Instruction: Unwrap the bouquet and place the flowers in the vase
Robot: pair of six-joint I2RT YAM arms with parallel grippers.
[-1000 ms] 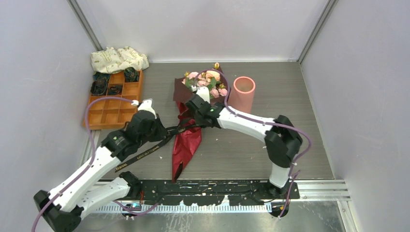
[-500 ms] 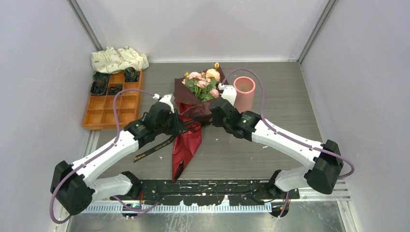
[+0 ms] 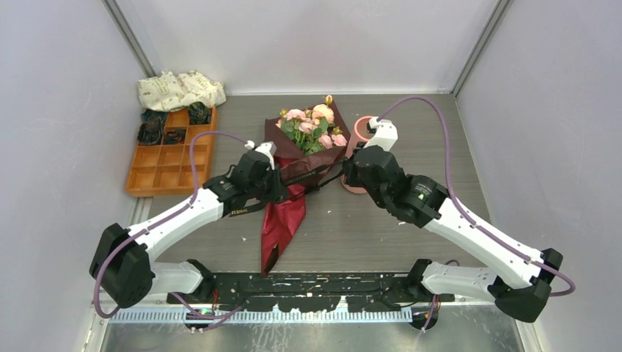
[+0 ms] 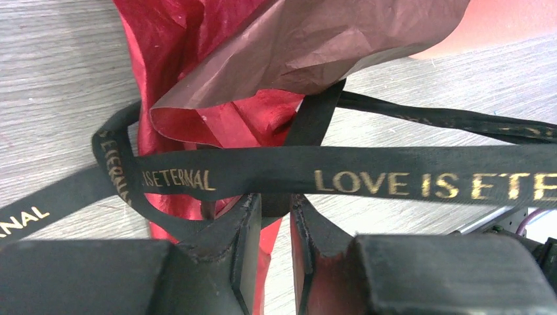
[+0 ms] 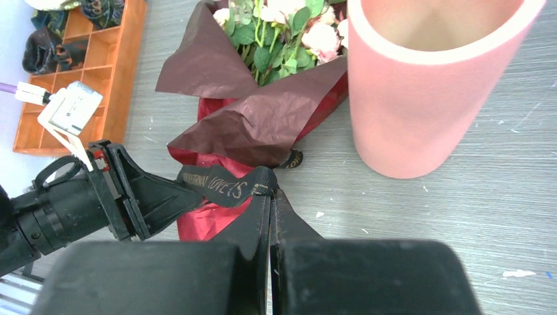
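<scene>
Top external: left gripper [image 3: 282, 189] is seen just left of the bouquet [image 3: 302, 150], jaws slightly parted, with the black ribbon [image 4: 368, 177] laid across the fingertips. Just right of the bouquet, the ribbon is pinched in the closed right gripper [image 3: 343, 174] — drawn taut. The vase [image 5: 407, 98] is stood upright just right of the bouquet.

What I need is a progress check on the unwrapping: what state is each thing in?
bouquet: lying flat, wrapped
ribbon: looped round it, stretched between the claws
vase: upright, no flowers inside
left claw: slightly open, ribbon across its tips
right claw: shut on the ribbon
</scene>
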